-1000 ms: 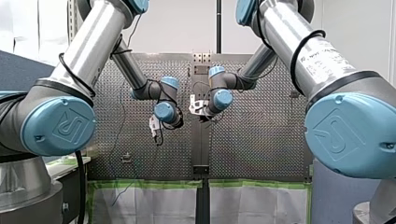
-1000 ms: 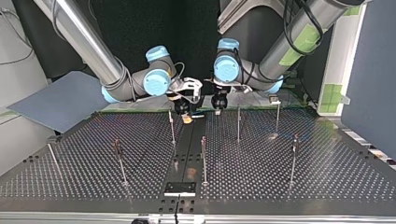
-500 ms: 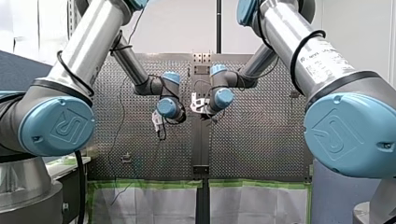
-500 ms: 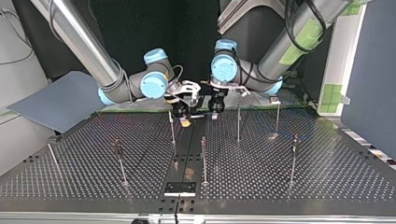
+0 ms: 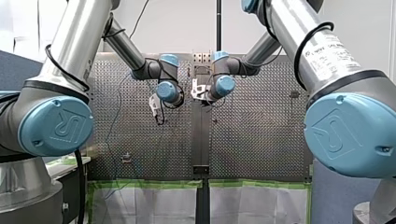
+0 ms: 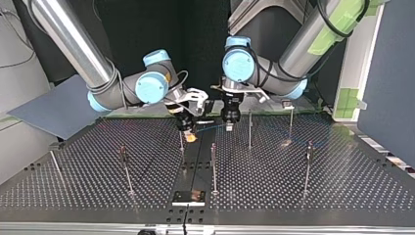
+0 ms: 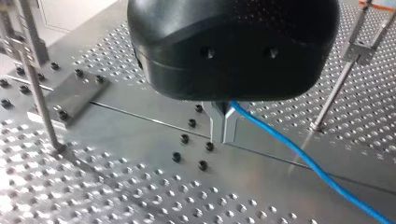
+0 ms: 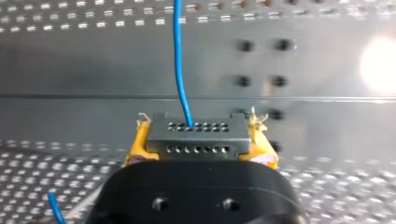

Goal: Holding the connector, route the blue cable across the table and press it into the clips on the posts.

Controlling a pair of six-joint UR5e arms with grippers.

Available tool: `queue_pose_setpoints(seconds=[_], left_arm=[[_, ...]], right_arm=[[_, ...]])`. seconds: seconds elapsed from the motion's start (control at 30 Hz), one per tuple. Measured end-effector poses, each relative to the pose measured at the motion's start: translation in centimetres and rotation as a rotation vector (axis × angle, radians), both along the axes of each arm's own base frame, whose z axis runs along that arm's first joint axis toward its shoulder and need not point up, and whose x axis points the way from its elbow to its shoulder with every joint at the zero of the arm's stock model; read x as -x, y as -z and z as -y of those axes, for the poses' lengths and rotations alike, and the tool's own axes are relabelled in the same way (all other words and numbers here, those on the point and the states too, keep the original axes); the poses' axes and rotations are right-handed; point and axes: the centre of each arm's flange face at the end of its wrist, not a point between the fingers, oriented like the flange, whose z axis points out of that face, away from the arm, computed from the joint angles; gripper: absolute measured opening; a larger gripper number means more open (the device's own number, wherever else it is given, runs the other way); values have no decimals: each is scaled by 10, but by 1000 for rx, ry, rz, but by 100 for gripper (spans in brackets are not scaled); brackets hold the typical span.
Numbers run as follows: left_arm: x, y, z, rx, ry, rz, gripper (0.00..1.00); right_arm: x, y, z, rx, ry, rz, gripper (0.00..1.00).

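The 2 arms reach inward, claws pointing down at the tabletop (image 7: 116, 186). My right claw (image 8: 201, 136) clamps the connector (image 8: 198, 140); my left claw (image 7: 223, 128) pinches its blue cable (image 7: 299, 154).

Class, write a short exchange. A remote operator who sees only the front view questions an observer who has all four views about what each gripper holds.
Operator: My front view hides the grasp. Does the right gripper hold anything?
Observer: Yes. In the right wrist view its yellow pads are closed on the grey connector.
Operator: And the left gripper?
Observer: In the left wrist view its metal fingers are shut on the blue cable, which comes out beside them and trails off over the perforated table.
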Motion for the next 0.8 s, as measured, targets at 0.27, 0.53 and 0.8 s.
queue_pose_setpoints(seconds=[0.27, 0.53, 0.8], left_arm=[[14, -35, -3, 10, -15, 32, 0], [25, -73, -9, 38, -33, 90, 0], [24, -112, -13, 75, -38, 156, 0]], right_arm=[[5, -53, -14, 25, -27, 67, 0], [16, -94, -27, 32, -35, 102, 0], [27, -140, -40, 66, -48, 144, 0]])
